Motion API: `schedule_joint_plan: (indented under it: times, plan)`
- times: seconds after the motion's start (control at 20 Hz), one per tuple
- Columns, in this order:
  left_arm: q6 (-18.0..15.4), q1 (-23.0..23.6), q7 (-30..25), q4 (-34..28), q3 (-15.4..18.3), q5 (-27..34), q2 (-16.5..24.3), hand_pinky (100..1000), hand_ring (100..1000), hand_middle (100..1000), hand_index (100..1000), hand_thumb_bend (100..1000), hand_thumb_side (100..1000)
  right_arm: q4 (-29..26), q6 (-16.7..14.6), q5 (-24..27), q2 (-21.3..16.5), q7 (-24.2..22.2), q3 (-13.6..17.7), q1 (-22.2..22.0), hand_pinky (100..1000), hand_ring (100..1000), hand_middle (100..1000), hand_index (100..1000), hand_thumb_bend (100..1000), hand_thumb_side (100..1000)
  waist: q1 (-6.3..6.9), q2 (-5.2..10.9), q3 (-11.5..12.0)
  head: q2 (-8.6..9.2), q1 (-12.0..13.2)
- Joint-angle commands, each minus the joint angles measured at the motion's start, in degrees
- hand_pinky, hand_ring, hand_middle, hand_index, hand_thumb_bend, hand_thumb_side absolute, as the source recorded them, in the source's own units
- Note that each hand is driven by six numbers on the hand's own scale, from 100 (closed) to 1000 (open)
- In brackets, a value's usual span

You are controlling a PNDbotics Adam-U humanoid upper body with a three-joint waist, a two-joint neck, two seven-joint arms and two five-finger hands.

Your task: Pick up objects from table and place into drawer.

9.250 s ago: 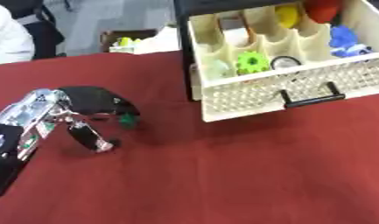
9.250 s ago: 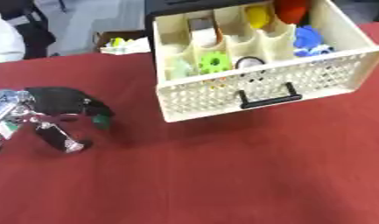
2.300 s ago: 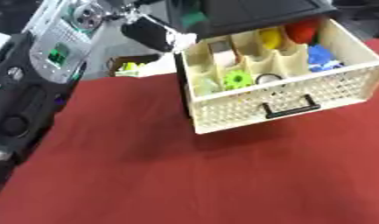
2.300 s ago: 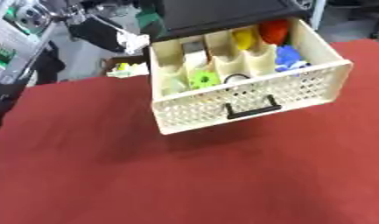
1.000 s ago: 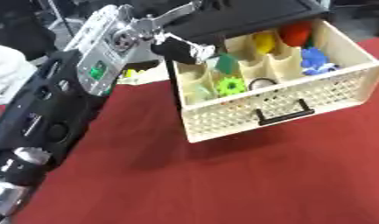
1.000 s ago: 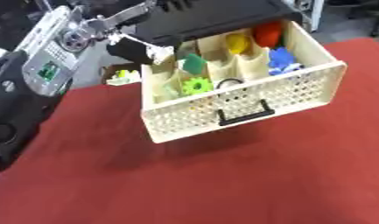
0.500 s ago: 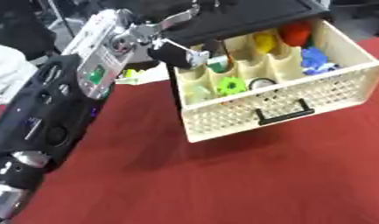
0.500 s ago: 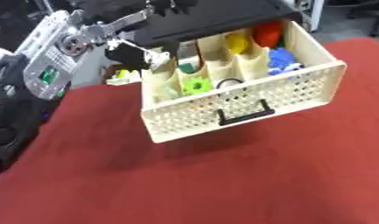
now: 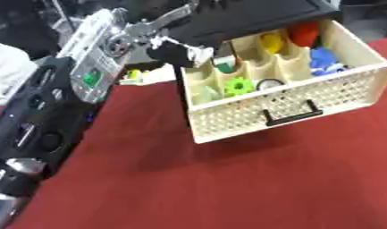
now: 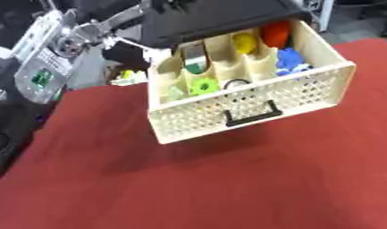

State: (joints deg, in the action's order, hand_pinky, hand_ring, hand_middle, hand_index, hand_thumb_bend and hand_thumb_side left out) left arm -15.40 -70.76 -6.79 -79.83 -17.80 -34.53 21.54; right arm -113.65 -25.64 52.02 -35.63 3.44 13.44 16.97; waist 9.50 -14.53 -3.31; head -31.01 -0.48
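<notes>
Fingers (image 9: pixel 177 13) above drawer's rear left corner.

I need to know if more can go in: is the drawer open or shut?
Open: the drawer is pulled out, its compartments exposed from above.

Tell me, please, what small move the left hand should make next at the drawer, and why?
Probably draw the left hand back up and clear of the drawer. The green object appears to lie in the rear row's second compartment from the left, apart from the fingers, which hang over the drawer's left wall. Whether they have fully let go is hard to tell, so withdraw slowly.
</notes>
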Motion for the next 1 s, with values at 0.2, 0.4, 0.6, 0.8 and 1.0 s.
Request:
schedule_joint_plan:
  times: [0.2,0.4,0.6,0.8,1.0]
  plan:
    - [10.1,4.7,10.4,-15.6,4.7,16.6,5.2,631,713,700,915,100,624,-0.9,-2.8,-0.7,-2.7,-0.9,1.0,-1.3,686,716,608,714,100,1000,-2.11,1.95,1.0,-2.4,-1.0]
    - [13.3,10.3,14.5,-24.0,7.9,27.5,7.5,623,703,688,893,100,705,-0.9,-4.7,-1.9,-3.0,-1.5,1.2,-2.7,675,722,619,724,100,1000,-3.28,2.67,2.1,-3.8,-1.6]
    - [15.7,16.2,18.2,-30.5,11.2,36.4,8.7,616,694,684,882,100,761,-0.9,-7.1,-3.0,-3.5,-2.7,1.4,-3.9,671,724,631,731,100,1000,-4.56,3.02,3.0,-4.43,-2.1]
    - [15.7,22.2,21.6,-34.4,14.0,42.7,9.4,611,684,670,866,100,823,-0.9,-11.3,-5.1,-4.7,-4.7,1.8,-6.2,675,733,650,738,100,1000,-5.89,3.25,3.8,-4.9,-2.3]
    - [12.2,28.0,22.4,-34.7,16.1,46.5,9.3,610,678,670,868,100,852,-0.9,-16.6,-8.4,-5.7,-6.0,2.2,-9.3,687,743,669,745,100,1000,-7.19,3.3,4.4,-5.18,-2.7]
